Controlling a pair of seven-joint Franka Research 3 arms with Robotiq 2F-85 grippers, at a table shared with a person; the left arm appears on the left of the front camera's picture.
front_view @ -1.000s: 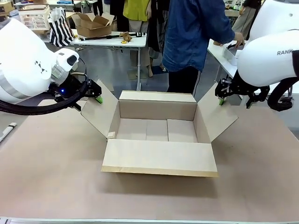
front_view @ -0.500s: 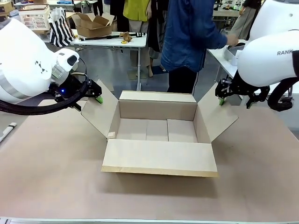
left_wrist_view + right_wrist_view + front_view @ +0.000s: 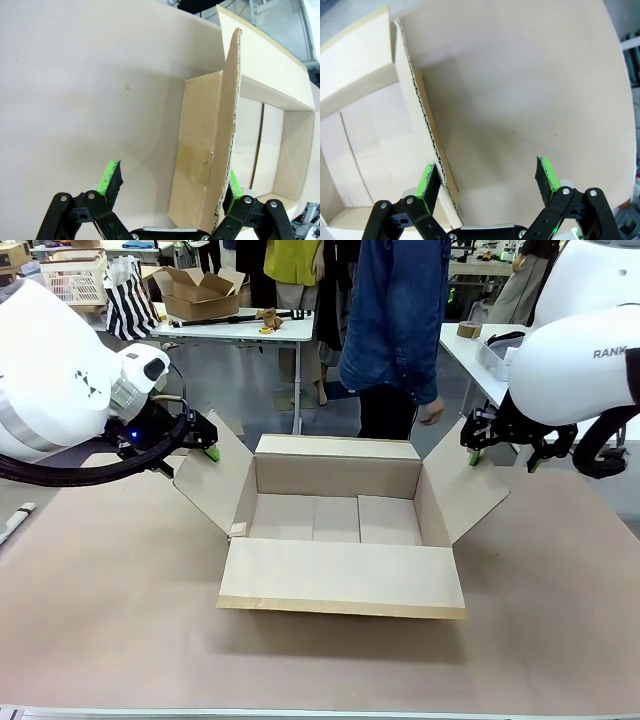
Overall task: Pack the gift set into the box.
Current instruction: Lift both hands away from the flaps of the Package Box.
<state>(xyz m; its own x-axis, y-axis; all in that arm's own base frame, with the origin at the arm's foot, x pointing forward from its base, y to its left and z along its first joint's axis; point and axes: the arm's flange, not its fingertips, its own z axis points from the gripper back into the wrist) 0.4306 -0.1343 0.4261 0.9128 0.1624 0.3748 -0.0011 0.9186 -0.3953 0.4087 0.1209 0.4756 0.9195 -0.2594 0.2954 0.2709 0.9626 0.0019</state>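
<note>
Brown cardboard box (image 3: pixel 340 477) stands upright and wide open.

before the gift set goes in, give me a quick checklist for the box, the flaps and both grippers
1. Box inside bare: ok, only its cardboard floor shows.
2. Side flaps spread outward: ok, the left flap and the right flap both lean away from the opening.
3. Left gripper at its flap: ok, jaws open, the flap's edge beside one pad, not clamped.
4. Right gripper at its flap: ok, jaws open, the flap's edge beside one pad.
5. Person's hand clear of the opening: ok, it hangs beyond the far flap and holds nothing.
</note>
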